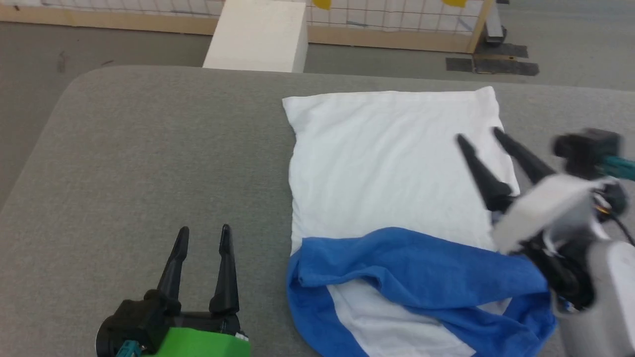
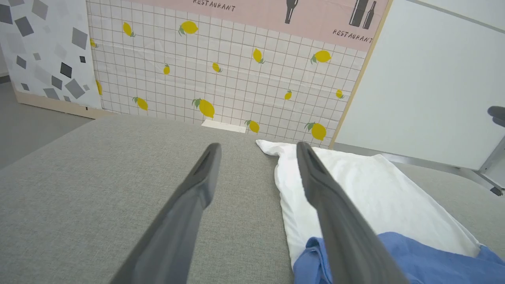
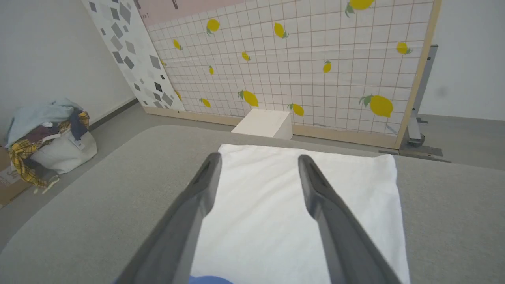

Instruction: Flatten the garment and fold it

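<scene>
The garment (image 1: 387,168) lies on the grey table (image 1: 149,148), its white body spread flat as a rectangle toward the far edge. Its blue sleeves (image 1: 421,267) are bunched and wrinkled across the near end. My right gripper (image 1: 478,134) hovers over the white body's right side, open, with nothing between its fingers. In the right wrist view the white cloth (image 3: 256,221) lies below the spread fingers (image 3: 197,197). My left gripper (image 1: 204,230) stands open over bare table, left of the garment's near corner. The left wrist view shows the garment (image 2: 375,197) to the right of the fingers (image 2: 197,185).
A white box (image 1: 258,34) stands on the floor beyond the table's far edge, before a lemon-patterned tiled screen (image 3: 296,59). A pile of clothes on a white bag (image 3: 47,134) sits on the floor at the left in the right wrist view.
</scene>
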You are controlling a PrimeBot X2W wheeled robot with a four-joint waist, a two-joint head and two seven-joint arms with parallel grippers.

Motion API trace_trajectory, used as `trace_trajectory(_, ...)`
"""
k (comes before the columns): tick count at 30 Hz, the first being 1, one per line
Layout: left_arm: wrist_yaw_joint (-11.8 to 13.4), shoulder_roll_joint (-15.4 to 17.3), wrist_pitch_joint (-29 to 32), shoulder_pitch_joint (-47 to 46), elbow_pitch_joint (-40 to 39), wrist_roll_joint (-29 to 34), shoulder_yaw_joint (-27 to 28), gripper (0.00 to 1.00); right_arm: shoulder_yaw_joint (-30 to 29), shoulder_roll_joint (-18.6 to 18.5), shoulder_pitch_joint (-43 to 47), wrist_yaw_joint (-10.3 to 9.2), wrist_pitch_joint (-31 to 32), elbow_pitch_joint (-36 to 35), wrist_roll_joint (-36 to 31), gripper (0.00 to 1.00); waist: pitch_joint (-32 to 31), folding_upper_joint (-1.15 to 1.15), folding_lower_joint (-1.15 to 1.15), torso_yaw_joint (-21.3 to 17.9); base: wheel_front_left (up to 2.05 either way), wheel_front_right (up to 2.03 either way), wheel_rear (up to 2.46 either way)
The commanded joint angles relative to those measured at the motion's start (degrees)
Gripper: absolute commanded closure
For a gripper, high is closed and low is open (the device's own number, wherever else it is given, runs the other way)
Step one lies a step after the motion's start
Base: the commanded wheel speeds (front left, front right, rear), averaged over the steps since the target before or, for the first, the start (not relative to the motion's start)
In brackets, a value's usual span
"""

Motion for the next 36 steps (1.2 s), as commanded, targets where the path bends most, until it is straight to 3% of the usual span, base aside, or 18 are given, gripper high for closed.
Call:
trace_trajectory(1, 0.09, 0.24, 0.14, -1.07, -0.3, -0.53, -0.04, 0.0, -2.72, 0.02, 3.04, -0.08, 0.07, -2.44, -1.18, 0.0, 0.13, 0.0, 0.0, -1.41, 0.0, 0.0, 0.0)
trace_trajectory(4, 0.23, 0.33, -0.03, -0.81, -0.39, -0.52, 0.04, 0.0, -8.33, 1.36, 7.72, -0.08, -0.37, -7.48, -2.9, 0.0, 0.31, 0.0, 0.0, -2.42, 0.0, 0.0, 0.0)
trace_trajectory(5, 0.33, 0.49, -0.32, 0.06, -0.2, -0.42, 0.02, 0.0, -13.47, 3.66, 12.89, -0.08, -1.72, -12.12, -4.62, 0.0, 0.55, 0.0, 0.0, -3.45, 0.0, 0.0, 0.0)
trace_trajectory(8, 0.48, 0.93, -0.64, 1.01, 0.29, 0.34, -0.15, 0.0, -16.62, 5.15, 17.25, -0.08, -4.26, -15.04, -7.54, 0.0, 0.74, 0.0, 0.0, -4.2, 0.0, 0.0, 0.0)
trace_trajectory(9, 0.69, 0.91, -1.18, 1.27, 0.9, 1.34, -0.5, 0.0, -19.16, 6.35, 21.13, -0.08, -8.1, -15.16, -10.47, 0.0, 0.81, 0.0, 0.0, -4.73, 0.0, 0.0, 0.0)
trace_trajectory(15, 0.33, 0.91, -1.71, 0.41, 2.85, 2.49, -1.29, 0.0, -19.37, 7.14, 24.21, -0.08, -12.41, -13.01, -13.06, 0.0, 0.86, 0.0, 0.0, -5.63, 0.0, 0.0, 0.0)
trace_trajectory(20, -0.93, 3.01, 0.11, -4.44, 1.96, 2.63, -0.44, 0.0, -19.19, 7.22, 23.43, -0.08, -12.78, -13.8, -13.44, 0.0, 2.24, 0.0, 0.0, -5.74, 0.0, 0.0, 0.0)
trace_trajectory(28, -6.27, 10.9, 12.98, -27.72, -1.57, 3.83, 1.74, 0.0, -17.52, 7.24, 20.54, -0.08, -11.66, -17.32, -13.11, 0.0, 9.76, 0.0, 0.0, -5.62, 0.0, 0.0, 0.0)
trace_trajectory(36, -10.87, 13.82, 27.89, -53.83, 10.11, 0.92, 0.83, 0.0, -16.49, 7.24, 17.5, -0.08, -11.66, -19.63, -11.83, 0.0, 18.67, 0.0, 0.0, -7.02, 0.0, 0.0, 0.0)
